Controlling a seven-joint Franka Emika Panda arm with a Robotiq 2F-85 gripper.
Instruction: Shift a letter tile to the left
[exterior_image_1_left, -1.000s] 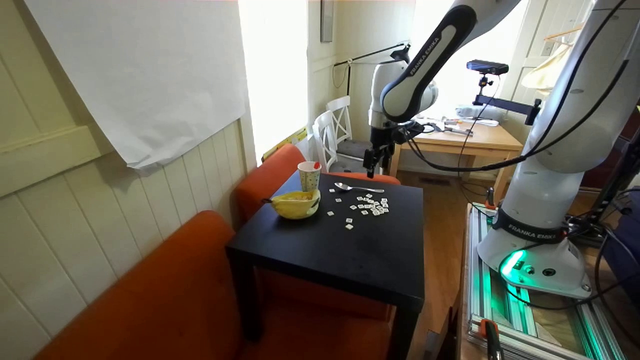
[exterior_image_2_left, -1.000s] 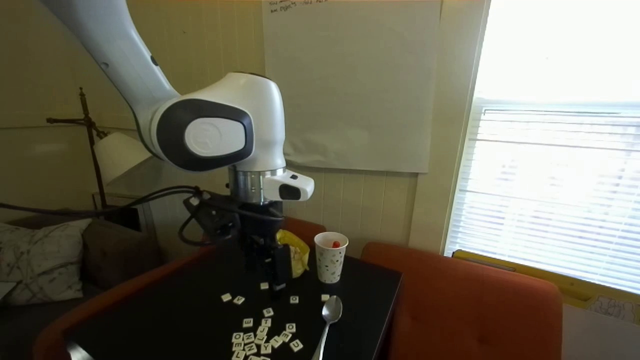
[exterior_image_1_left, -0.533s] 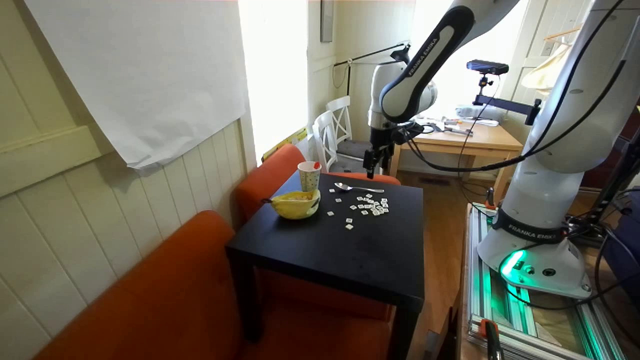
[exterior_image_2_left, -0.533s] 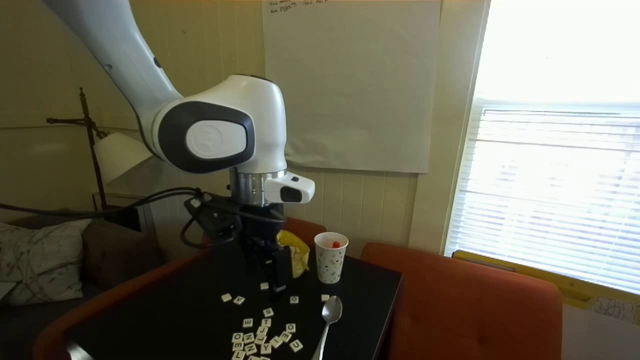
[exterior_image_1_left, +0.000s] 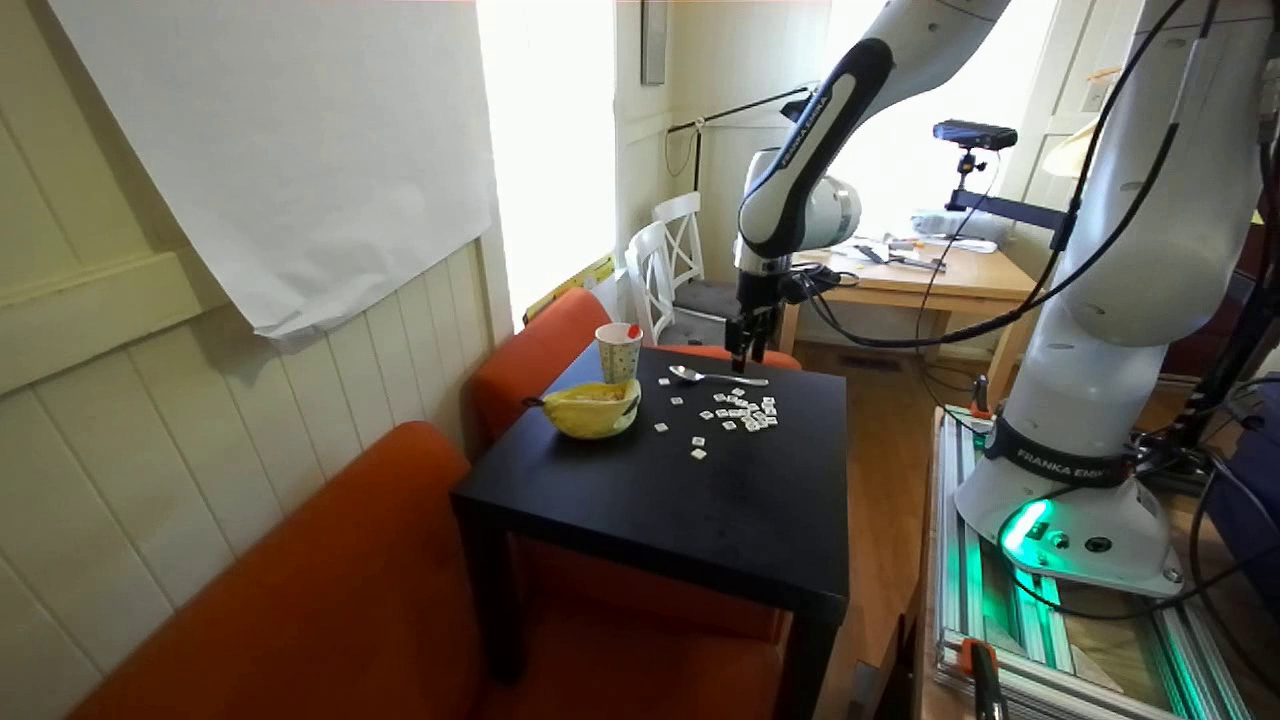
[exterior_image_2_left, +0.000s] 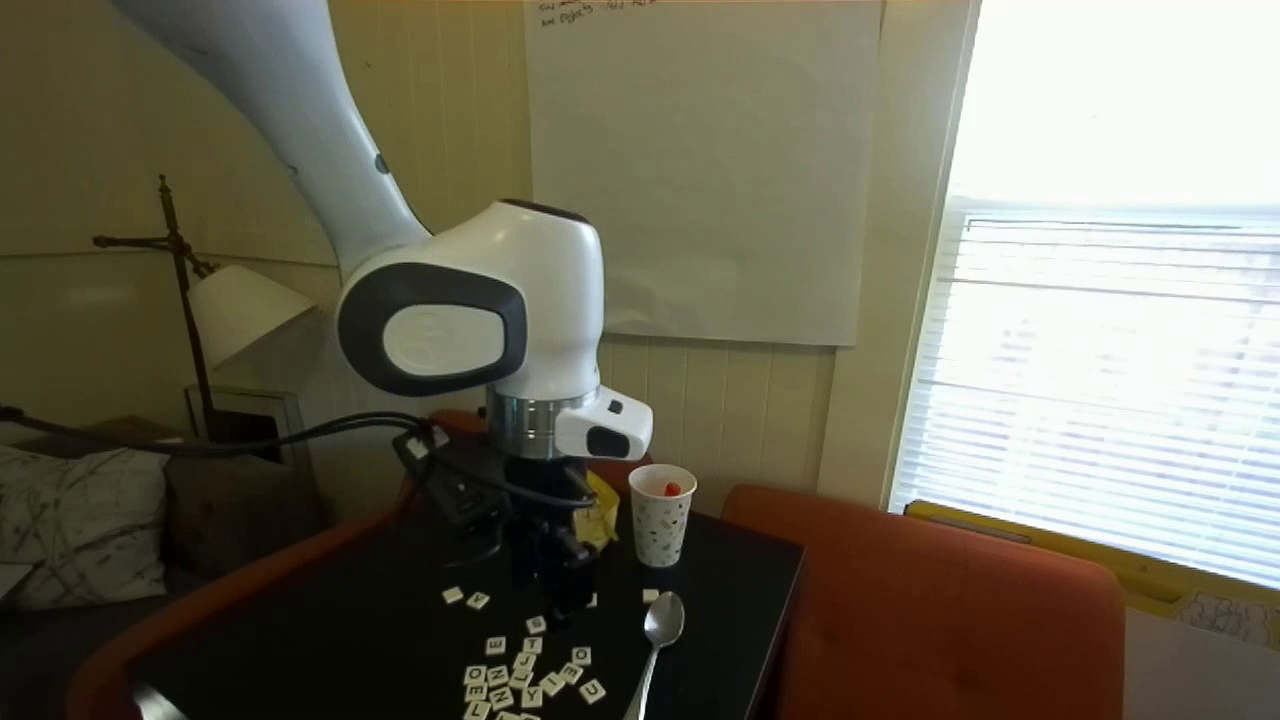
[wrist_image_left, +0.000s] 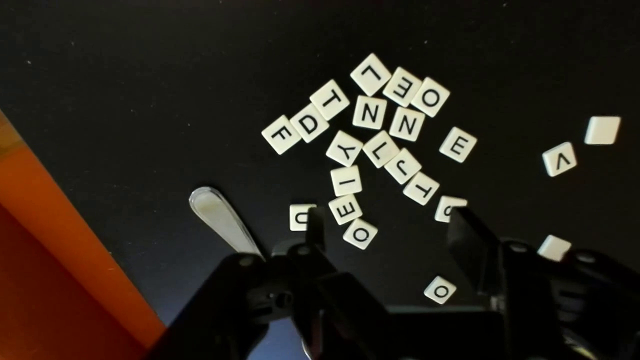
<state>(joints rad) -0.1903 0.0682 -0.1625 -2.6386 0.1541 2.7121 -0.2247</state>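
Several cream letter tiles lie on the black table in a loose cluster (wrist_image_left: 372, 145), also seen in both exterior views (exterior_image_1_left: 745, 410) (exterior_image_2_left: 515, 675). My gripper (wrist_image_left: 385, 225) is open and empty above the tiles; it also shows in both exterior views (exterior_image_1_left: 745, 362) (exterior_image_2_left: 568, 600). In the wrist view an O tile (wrist_image_left: 440, 289) lies alone between the fingers. Another O tile (wrist_image_left: 360, 234) ends a row with the E tile (wrist_image_left: 345, 209). The left finger partly covers a U tile (wrist_image_left: 299, 217); the right finger partly covers an S tile (wrist_image_left: 447, 208).
A spoon (exterior_image_2_left: 664, 622) lies beside the tiles. A paper cup (exterior_image_2_left: 660, 525) and a yellow bowl (exterior_image_1_left: 590, 412) stand on the black table (exterior_image_1_left: 640, 510). A V tile (wrist_image_left: 559, 159) and blank-faced tiles (wrist_image_left: 602, 130) lie apart. Orange seats (exterior_image_1_left: 545, 340) border the table.
The arm and open gripper have come lower toward the table, shifting right in an exterior view, where they now hide a tile and most of an O tile. The tiles have not visibly moved.
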